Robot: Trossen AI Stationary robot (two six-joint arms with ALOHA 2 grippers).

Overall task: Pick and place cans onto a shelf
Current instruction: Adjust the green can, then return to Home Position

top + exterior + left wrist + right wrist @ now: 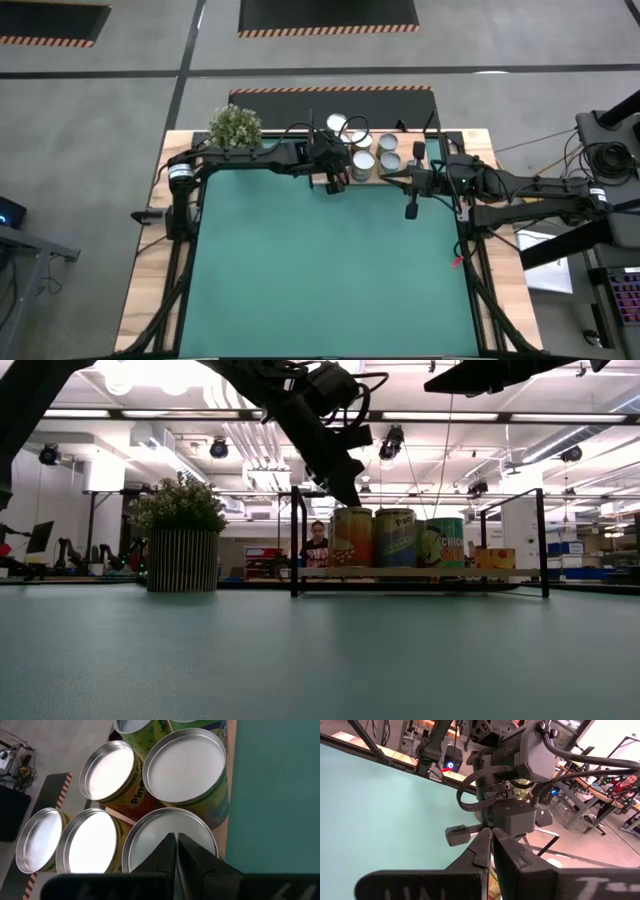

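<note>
Nothing that I can see is left on the green mat (330,270), the near part of my table: no tin lies loose there in the high or the low view. Over its far edge my right gripper (410,210) hangs empty, fingers pressed together, pointing toward the left arm.

Farther back, my left gripper (333,183) sits just over the front left corner of the shelf (432,148), fingers also pinched shut on nothing. Its wrist camera looks down at a slant over the can tops (167,840).

Beyond that stand the cans (362,160), all on the shelf, packed touching in a tight cluster, silvery tops up. I count about six from above; the low view shows them upright in a row on the board. The shelf's right part holds a yellow-orange box.

At the far left corner stands the potted plant (235,127), apart from the work.

My judgement: the placing looks finished or nearly so, with both arms needing only to pull back, unless more cans wait out of sight.
</note>
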